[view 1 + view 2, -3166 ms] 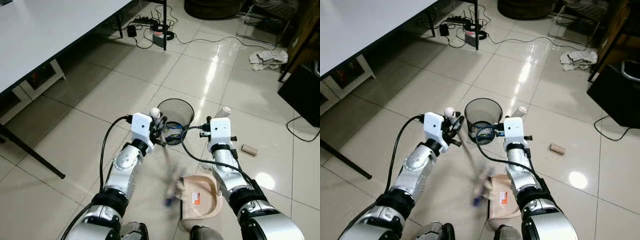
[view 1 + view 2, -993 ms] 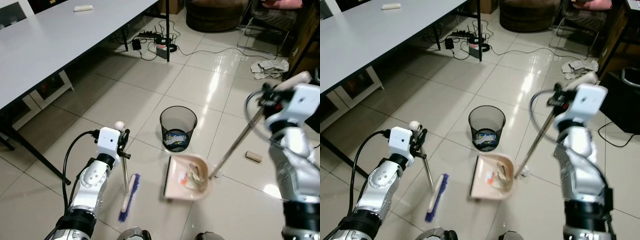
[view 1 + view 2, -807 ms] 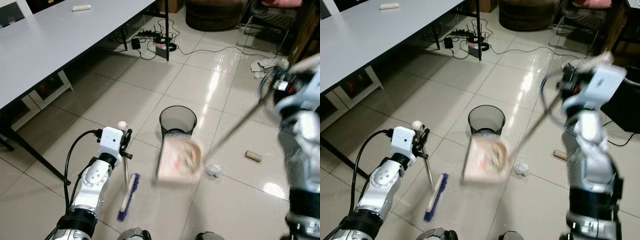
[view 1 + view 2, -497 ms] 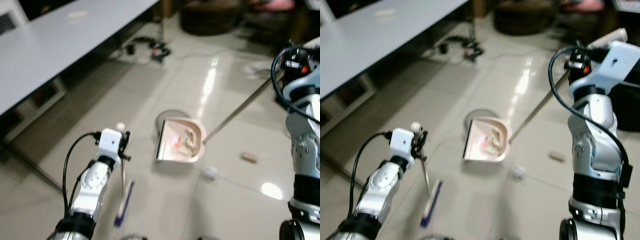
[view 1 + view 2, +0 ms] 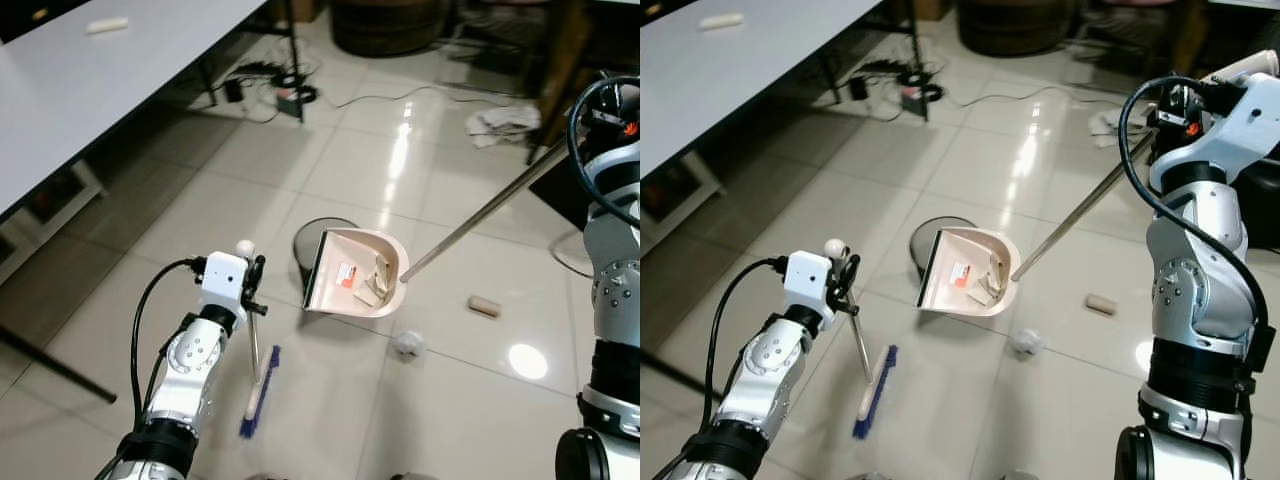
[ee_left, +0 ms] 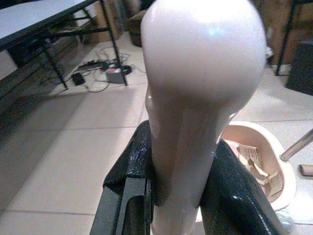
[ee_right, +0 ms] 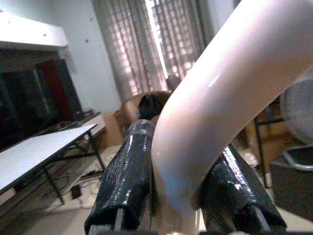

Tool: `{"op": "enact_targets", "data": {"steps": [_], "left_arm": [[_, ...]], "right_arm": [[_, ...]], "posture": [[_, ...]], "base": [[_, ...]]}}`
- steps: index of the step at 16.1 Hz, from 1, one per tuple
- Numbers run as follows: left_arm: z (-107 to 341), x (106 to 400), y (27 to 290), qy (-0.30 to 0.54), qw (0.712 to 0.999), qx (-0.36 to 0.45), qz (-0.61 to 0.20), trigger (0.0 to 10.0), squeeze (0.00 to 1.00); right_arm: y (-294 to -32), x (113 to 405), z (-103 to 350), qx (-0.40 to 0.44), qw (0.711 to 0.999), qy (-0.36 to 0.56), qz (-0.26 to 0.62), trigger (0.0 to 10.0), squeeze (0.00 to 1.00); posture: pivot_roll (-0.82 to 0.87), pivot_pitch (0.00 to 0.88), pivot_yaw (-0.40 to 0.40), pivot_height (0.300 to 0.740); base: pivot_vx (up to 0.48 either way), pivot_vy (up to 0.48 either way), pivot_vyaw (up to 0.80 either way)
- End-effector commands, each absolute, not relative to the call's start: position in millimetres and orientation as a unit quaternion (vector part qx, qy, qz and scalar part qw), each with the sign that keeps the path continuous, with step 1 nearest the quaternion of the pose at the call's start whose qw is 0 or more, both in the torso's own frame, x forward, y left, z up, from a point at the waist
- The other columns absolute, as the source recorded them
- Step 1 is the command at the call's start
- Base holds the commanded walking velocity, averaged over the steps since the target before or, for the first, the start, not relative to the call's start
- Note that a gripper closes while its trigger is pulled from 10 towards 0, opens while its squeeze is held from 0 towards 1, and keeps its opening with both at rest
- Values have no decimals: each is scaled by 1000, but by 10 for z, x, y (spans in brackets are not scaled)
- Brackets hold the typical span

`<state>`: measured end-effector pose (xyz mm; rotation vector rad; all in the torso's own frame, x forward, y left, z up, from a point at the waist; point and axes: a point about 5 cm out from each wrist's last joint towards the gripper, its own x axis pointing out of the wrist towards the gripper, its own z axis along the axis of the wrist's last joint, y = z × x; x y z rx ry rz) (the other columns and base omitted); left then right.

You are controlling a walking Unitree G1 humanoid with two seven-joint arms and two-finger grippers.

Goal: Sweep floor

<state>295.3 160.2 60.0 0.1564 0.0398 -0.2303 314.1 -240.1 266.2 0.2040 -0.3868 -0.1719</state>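
With our right end effector clamped on the raised dustpan, we judged tipping it into the bin came next, left end effector clamped on the broom.

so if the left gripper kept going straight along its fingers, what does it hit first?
Probably nothing soon: the left gripper, shut on the broom handle, points over open floor toward the table legs. The dustpan sits off to one side; depth unclear.

head views: look down from above, both sharing the dustpan
wrist views: close, looking along handles clamped between fingers
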Motion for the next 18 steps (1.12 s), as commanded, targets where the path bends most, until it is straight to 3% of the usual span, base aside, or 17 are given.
{"op": "enact_targets", "data": {"steps": [1, 18], "left_arm": [[636, 2965, 1635, 15, 990, 85, -108, 10000, 0], [658, 2979, 1628, 11, 990, 82, -110, 10000, 0]], "right_arm": [[-2388, 3133, 2763, 111, 968, -212, -77, 10000, 0], [-2371, 3153, 2668, 108, 970, -200, -85, 10000, 0]], "posture": [[-43, 0, 66, 740], [-37, 0, 65, 740]], "base": [[326, 0, 0], [377, 0, -76]]}}
